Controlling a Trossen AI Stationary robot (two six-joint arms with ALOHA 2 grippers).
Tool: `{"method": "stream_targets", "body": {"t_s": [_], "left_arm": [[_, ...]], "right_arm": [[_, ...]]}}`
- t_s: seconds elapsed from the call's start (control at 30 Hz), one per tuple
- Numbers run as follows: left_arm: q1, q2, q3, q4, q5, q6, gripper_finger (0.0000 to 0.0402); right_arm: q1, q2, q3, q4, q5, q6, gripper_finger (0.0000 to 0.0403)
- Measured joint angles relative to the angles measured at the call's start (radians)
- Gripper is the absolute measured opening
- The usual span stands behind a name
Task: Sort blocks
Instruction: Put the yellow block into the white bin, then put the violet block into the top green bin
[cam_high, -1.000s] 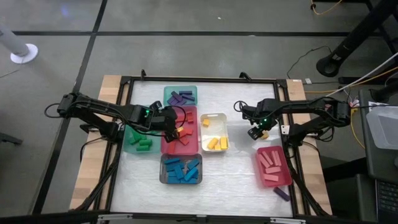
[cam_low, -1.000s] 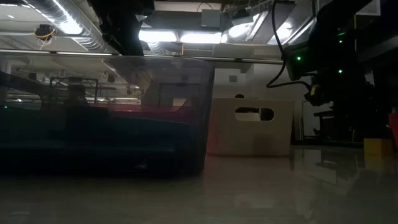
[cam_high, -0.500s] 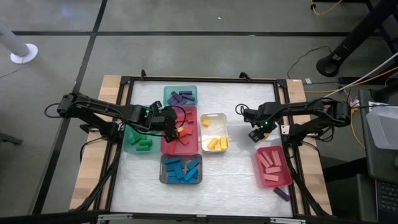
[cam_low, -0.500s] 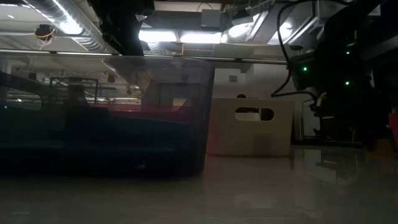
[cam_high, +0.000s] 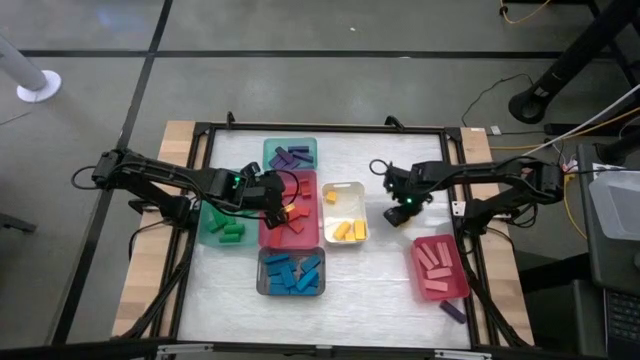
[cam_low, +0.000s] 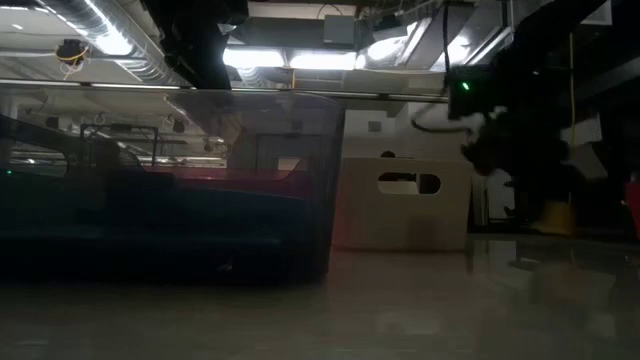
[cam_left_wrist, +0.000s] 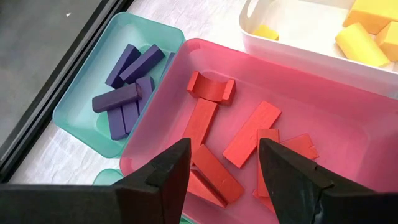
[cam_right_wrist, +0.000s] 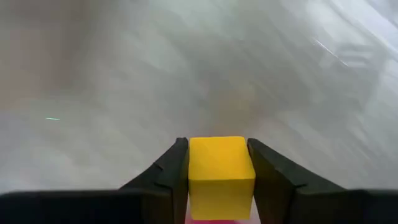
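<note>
One small yellow cube-shaped block (cam_right_wrist: 221, 168) sits pinched between the two dark fingers of the right gripper (cam_right_wrist: 217, 177), carried above the bare white worktop (cam_high: 400, 260) just beside the white tray of yellow blocks (cam_high: 343, 189), toward the right edge. Jaws closed only as far as the cube's width, pads flat on opposite faces. Judged light, rigid, smooth-sided; could slip if the squeeze eases, so flat parallel faces are the place to hold. Being a cube, no long axis to speak of; one face squarely toward the wrist camera. Left gripper (cam_left_wrist: 217, 180) hangs over the pink-red tray (cam_left_wrist: 348, 155) of flat red bars, fingers parted, nothing between them. Purple bars lie in the teal tray (cam_left_wrist: 74, 115).
</note>
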Motion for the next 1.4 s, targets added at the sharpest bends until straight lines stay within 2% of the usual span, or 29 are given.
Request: {"method": "stream_targets", "body": {"t_s": [0.27,0.43,0.57,0.7,0.87,0.97,1.07,1.23,1.33,1.4], "left_arm": [[0.000,0.000,0.000,0.000,0.000,0.000,0.0178],[0.000,0.000,0.000,0.000,0.000,0.000,0.0178],[0.000,0.000,0.000,0.000,0.000,0.000,0.0178],[0.000,0.000,0.000,0.000,0.000,0.000,0.0178],[0.000,-0.007,0.000,-0.003,0.000,0.000,0.0178],[-0.007,-0.038,0.000,-0.020,0.006,0.000,0.0178],[-0.031,-0.109,0.000,-0.065,0.021,-0.012,0.0178],[-0.126,-0.274,-0.028,-0.157,0.021,-0.122,0.0178],[-0.219,-0.383,-0.116,-0.151,0.020,-0.194,0.0178],[-0.282,-0.454,-0.204,-0.091,0.016,-0.233,0.0178]], "right_arm": [[0.000,0.000,0.141,0.215,-0.100,0.000,0.0145],[0.000,0.000,0.229,0.386,-0.086,0.000,0.0140],[0.000,0.000,0.234,0.602,-0.017,-0.001,0.0146],[0.001,0.000,0.234,0.715,0.051,-0.001,0.0180],[0.000,0.000,0.234,0.740,0.053,0.039,0.0233],[0.000,0.000,0.234,0.741,0.042,0.099,0.0252],[0.000,-0.005,0.241,0.737,-0.069,0.164,0.0257],[0.019,-0.007,0.294,0.740,-0.318,0.216,0.0246],[0.053,-0.016,0.334,0.701,-0.361,0.238,0.0237],[0.083,-0.024,0.375,0.621,-0.368,0.239,0.0232]]}}
